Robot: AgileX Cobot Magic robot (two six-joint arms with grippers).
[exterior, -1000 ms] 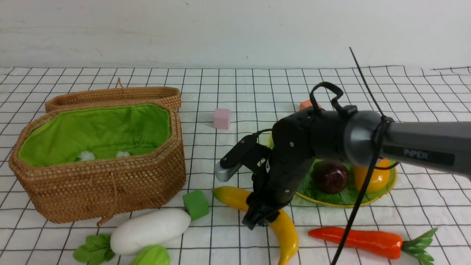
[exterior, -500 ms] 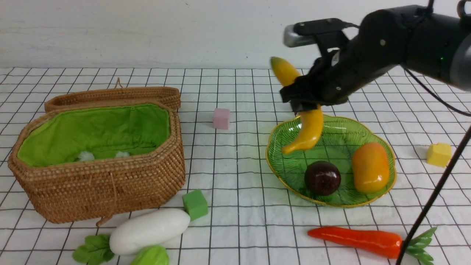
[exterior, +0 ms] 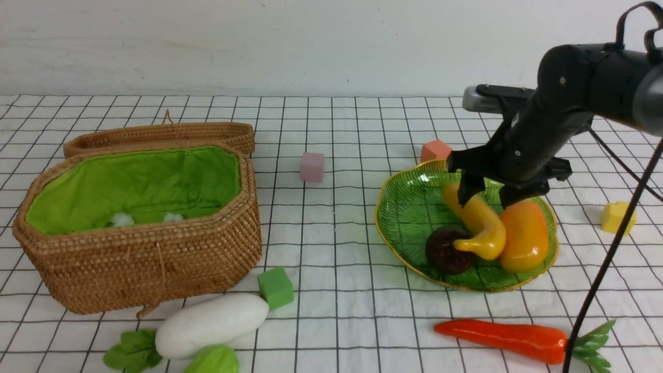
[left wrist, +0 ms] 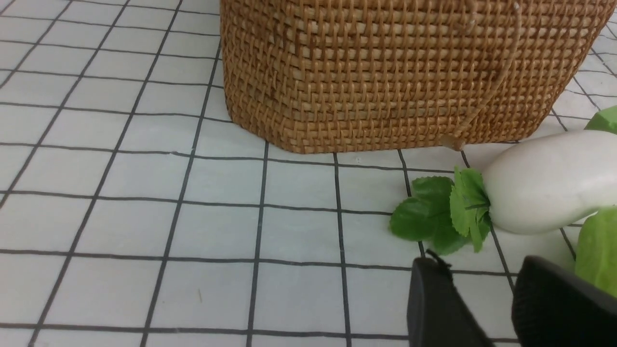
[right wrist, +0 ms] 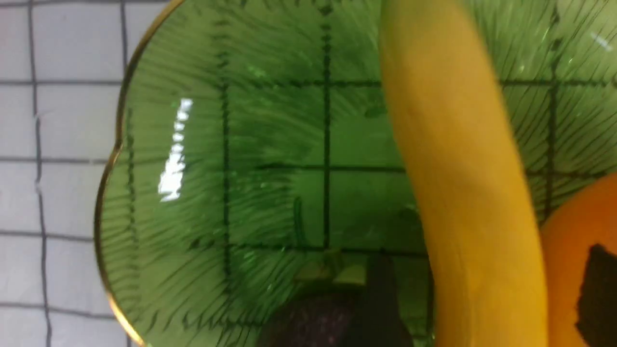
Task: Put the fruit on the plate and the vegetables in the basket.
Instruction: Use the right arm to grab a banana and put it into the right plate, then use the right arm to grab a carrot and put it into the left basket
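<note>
The yellow banana (exterior: 479, 225) lies in the green plate (exterior: 409, 212) between the purple-brown ball (exterior: 444, 251) and the orange mango (exterior: 525, 235). My right gripper (exterior: 487, 194) hovers just over the banana's far end, open, with a gap on both sides. In the right wrist view the banana (right wrist: 462, 168) runs between my fingers over the plate (right wrist: 217, 144). The basket (exterior: 145, 259) stands open at the left. The white radish (exterior: 212, 324), the light-green vegetable (exterior: 215, 360) and the carrot (exterior: 502, 339) lie on the cloth. My left gripper (left wrist: 477, 265) is open and empty beside the radish (left wrist: 544, 183).
A green cube (exterior: 275, 286) sits by the radish, a pink cube (exterior: 312, 167) mid-table, an orange cube (exterior: 435, 151) behind the plate, a yellow cube (exterior: 617, 216) at the right. A black cable (exterior: 606, 269) hangs across the right foreground. The basket wall (left wrist: 385, 72) shows at the top of the left wrist view.
My right gripper lifted the banana off the cloth, swung it up and right over the plate, lowered it between ball and mango, and its jaws opened.
</note>
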